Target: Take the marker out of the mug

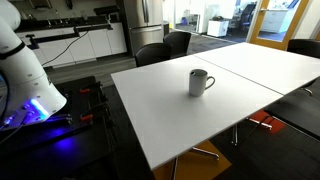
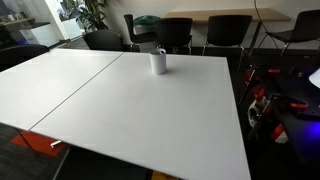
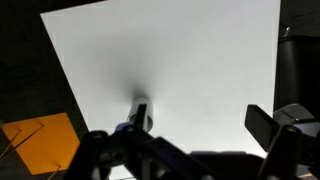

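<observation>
The light grey-white mug (image 1: 200,82) stands upright near the middle of the white table (image 1: 170,115), handle to one side. It also shows in an exterior view (image 2: 158,62) at the table's far side. In the wrist view the mug (image 3: 140,116) is small, low in the picture. My gripper (image 3: 198,132) is open and empty, high above the table and well away from the mug. Its dark fingers frame the lower edge of the wrist view. The gripper does not show in either exterior view.
Only the mug stands on the table. Dark office chairs (image 1: 165,47) (image 2: 178,32) stand around its far edges. An orange object (image 3: 38,140) lies on the floor beside the table. The robot's white arm (image 1: 22,70) rises off the table's end.
</observation>
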